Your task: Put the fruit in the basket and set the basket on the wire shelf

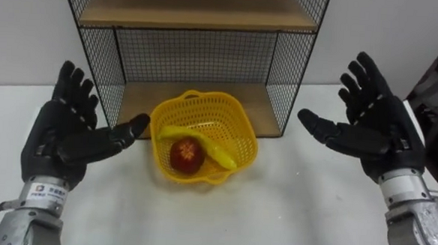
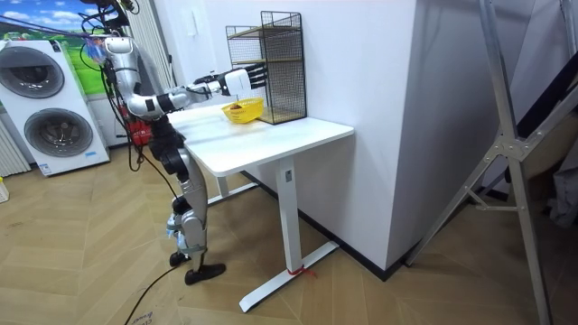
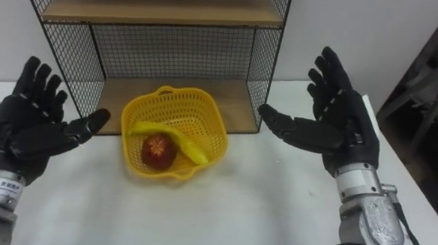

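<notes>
Left hand [image 1: 60,137] and right hand [image 1: 373,123] up front, both wide open, fingers spread, palms facing in, nothing held. Between them, w/ gaps either side, the yellow basket [image 1: 240,127] sits on the white table [image 1: 297,216], right at the mouth of the wire shelf's [image 1: 200,58] lower deck. Apple [image 1: 187,156] and banana [image 1: 216,154] lie inside. Looks like thin plastic mesh: light, prob. flexes if squeezed, a bit slick. Best bet: palms on opposite walls under the rim, gentle pressure, kept level so the fruit doesn't roll.
</notes>
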Robot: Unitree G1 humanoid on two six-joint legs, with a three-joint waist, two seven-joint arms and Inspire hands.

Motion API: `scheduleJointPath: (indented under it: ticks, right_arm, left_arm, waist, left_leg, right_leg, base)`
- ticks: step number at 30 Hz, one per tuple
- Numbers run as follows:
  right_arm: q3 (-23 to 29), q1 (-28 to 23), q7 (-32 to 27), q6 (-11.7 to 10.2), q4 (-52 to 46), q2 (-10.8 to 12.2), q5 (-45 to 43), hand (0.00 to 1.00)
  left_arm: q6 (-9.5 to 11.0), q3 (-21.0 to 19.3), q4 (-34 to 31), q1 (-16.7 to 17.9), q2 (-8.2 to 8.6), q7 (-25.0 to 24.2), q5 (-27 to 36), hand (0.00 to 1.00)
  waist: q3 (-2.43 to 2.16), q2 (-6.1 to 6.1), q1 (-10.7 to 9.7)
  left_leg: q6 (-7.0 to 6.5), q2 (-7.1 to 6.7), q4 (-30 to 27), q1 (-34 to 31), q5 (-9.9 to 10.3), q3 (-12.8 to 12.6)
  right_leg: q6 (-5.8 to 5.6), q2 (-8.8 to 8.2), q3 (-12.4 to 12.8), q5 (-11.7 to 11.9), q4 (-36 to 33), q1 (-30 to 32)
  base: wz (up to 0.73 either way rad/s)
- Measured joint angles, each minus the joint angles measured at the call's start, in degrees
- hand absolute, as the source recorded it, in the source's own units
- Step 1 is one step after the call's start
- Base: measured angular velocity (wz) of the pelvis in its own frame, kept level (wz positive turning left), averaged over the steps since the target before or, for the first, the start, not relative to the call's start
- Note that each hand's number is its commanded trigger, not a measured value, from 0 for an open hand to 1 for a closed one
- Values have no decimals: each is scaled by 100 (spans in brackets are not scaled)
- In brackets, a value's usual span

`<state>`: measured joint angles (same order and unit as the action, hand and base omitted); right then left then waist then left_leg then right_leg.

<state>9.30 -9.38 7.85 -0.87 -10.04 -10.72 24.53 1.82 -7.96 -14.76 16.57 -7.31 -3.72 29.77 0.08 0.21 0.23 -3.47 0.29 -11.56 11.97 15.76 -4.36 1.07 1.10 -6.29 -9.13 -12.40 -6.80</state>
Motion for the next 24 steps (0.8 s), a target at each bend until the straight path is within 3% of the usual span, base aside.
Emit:
scheduleJointPath:
  ticks: [6,9,11,14,17,21,24]
  right_arm:
    - [198,-26,-337,-114,-82,-1,-1,0]
    - [376,-205,-599,-237,-352,-7,-14,0]
    - [607,-337,-891,-426,-437,-12,-41,0]
    - [929,-421,-1315,-541,-437,-26,-62,0]
    - [1171,-422,-1805,-666,-437,-32,-357,0]
    - [1574,-510,-2433,-812,-468,-64,-609,0]
    - [2105,-623,-3280,-944,-464,-87,-978,0]
  left_arm:
    - [76,-179,-108,19,0,267,-1,0]
    - [182,-444,-480,160,0,598,-2,0]
    - [332,-823,-739,265,0,865,-64,0]
    - [618,-1282,-889,326,3,1196,-75,0]
    - [734,-1645,-892,320,-11,1656,-336,0]
    - [860,-2198,-900,376,-15,2299,-455,0]
    - [961,-2828,-879,480,-21,2969,-474,0]
  waist:
    - [-20,34,-2]
    - [-59,72,15]
    - [-70,90,48]
    - [-62,92,129]
    - [-35,87,144]
    - [-54,113,179]
    - [-43,130,191]
  left_leg:
    - [0,-6,-12,-99,0,57]
    - [1,-4,2,-104,-1,96]
    - [15,-4,35,-16,-12,64]
    - [14,0,75,39,-12,46]
    - [13,-10,83,21,-11,66]
    - [14,-12,80,-72,-12,67]
    - [14,-14,72,-144,-12,82]
  right_leg:
    - [1,-3,-34,1,-1,51]
    - [1,-1,-32,0,10,48]
    - [2,5,-18,1,67,-10]
    - [2,11,-4,1,71,-53]
    - [2,14,-23,1,63,-43]
    - [4,23,-18,3,65,45]
    - [3,28,-15,2,64,116]
  base:
    - [4]
    - [5]
    - [-6]
    - [-4]
    - [1]
    - [0]
    - [0]
